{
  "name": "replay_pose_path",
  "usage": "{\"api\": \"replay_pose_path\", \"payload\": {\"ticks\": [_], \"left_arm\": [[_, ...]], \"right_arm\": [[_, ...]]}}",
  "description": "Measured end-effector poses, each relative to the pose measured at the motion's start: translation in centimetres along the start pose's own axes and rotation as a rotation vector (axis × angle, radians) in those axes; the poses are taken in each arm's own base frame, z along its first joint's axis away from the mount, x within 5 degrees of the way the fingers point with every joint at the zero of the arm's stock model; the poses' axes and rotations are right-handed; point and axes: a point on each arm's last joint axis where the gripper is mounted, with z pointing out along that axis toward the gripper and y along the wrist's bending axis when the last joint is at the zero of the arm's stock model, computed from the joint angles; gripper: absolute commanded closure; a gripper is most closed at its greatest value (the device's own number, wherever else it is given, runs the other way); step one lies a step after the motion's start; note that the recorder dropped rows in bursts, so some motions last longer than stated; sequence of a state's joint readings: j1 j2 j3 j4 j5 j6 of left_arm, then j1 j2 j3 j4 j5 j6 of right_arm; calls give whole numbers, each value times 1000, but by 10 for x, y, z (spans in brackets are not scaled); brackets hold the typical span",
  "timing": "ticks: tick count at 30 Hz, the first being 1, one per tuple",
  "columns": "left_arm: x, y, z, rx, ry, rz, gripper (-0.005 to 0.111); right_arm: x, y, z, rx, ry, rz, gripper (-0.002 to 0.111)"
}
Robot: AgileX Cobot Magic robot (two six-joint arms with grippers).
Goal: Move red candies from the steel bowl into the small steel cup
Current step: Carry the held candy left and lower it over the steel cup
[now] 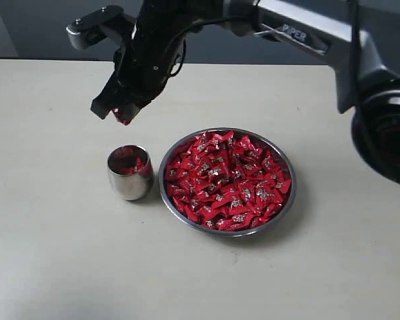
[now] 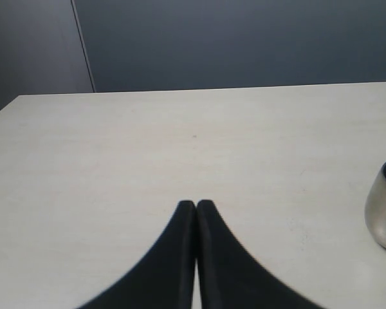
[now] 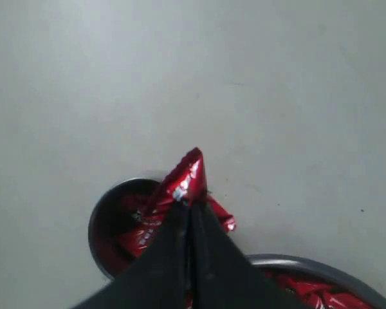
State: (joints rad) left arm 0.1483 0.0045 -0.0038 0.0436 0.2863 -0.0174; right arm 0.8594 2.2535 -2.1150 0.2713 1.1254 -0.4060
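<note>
The steel bowl (image 1: 283,204) sits mid-table, heaped with red candies (image 1: 227,179). The small steel cup (image 1: 129,180) stands just left of it with a few red candies (image 1: 132,164) inside. My right gripper (image 1: 122,116) reaches across and hangs above the cup, slightly behind it, shut on one red candy (image 3: 188,177) that pokes out past its fingertips. The right wrist view shows the cup (image 3: 98,222) and the bowl's rim (image 3: 321,265) below the gripper (image 3: 188,205). My left gripper (image 2: 196,203) is shut and empty, high over bare table, with the cup (image 2: 385,212) at that view's edge.
The pale table (image 1: 53,253) reaches a dark wall at the back. The right arm's body (image 1: 307,30) spans the upper part of the exterior view, and its base (image 1: 387,127) stands at the right edge.
</note>
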Motion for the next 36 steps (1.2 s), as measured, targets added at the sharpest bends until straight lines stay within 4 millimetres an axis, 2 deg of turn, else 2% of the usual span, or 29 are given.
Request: {"api": "replay_pose_path", "payload": {"ticks": [4, 10, 15, 19, 23, 25, 27, 30, 36], "left_arm": [[0, 0, 0, 0, 0, 0, 106], [0, 0, 0, 0, 0, 0, 106], [0, 0, 0, 0, 0, 0, 106], [0, 0, 0, 0, 0, 0, 106], [0, 0, 0, 0, 0, 0, 106], [0, 0, 0, 0, 0, 0, 106], [0, 0, 0, 0, 0, 0, 106], [0, 0, 0, 0, 0, 0, 106], [0, 0, 0, 0, 0, 0, 106]], "right_arm": [[-10, 0, 7, -3, 22, -31, 109], [-11, 4, 20, 3, 48, -55, 109], [-13, 18, 25, 15, 66, -64, 109], [-13, 16, 23, 51, 73, 5, 109], [-18, 20, 0, 63, 28, 79, 109], [-10, 21, 3, 54, 63, 103, 109], [7, 22, 16, 44, 143, 122, 109], [22, 23, 26, 33, 206, 137, 109], [24, 28, 22, 16, 175, 122, 109]]}}
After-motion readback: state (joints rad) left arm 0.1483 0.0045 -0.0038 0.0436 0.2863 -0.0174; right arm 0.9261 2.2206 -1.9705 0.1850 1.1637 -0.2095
